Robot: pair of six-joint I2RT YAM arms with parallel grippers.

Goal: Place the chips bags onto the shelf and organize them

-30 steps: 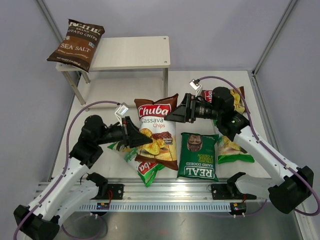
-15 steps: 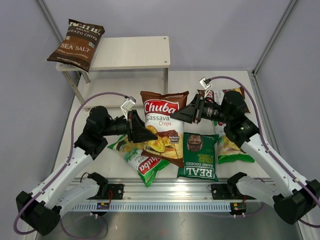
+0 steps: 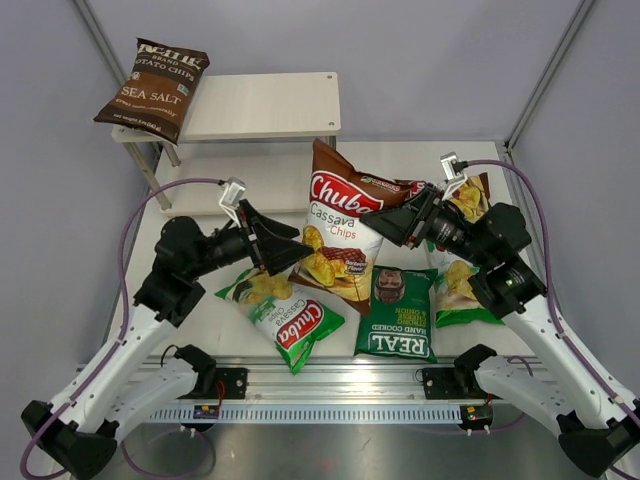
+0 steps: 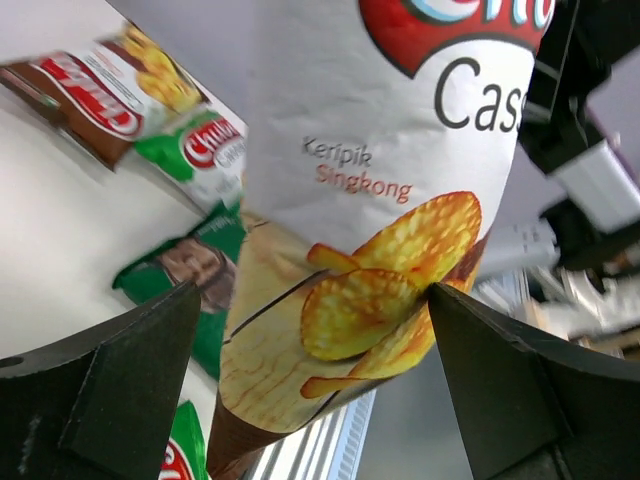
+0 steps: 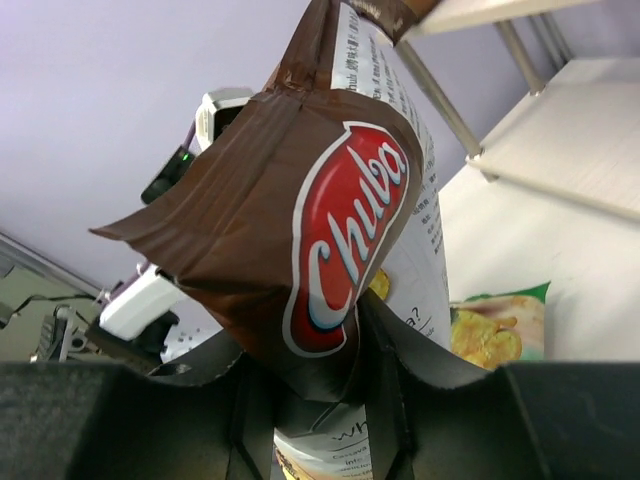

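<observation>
i'm watching the right gripper pinching the top edge of the brown and white glossy chuba cassava chips bag, and it is holding that bag up off the white table, tilted, around the middle of the workspace. the right wrist view is showing its jaws pressed onto the crimped brown seam beside the red logo. the left gripper is sitting at 9 o'clock of the bag with its jaws spread wide; in its wrist view the lower half of the bag is hanging between the two fingers without being squeezed. so the bag's weight is, as i'm judging it, hanging on the right arm alone. the small two-tier shelf with cream boards and thin metal legs is standing at 11 o'clock of the table, and only the dark brown sea salt chips bag is lying on it, overhanging the 9 o'clock end of the upper board. four bags are waiting on the table: a green chuba bag at 7 o'clock of the lifted one, the dark green real bag at 5 o'clock, and a second green bag plus another brown chuba bag at 3 o'clock under the right arm. i'm reckoning one bag is done, one is in the air, and most of the placing and tidying is left.
</observation>
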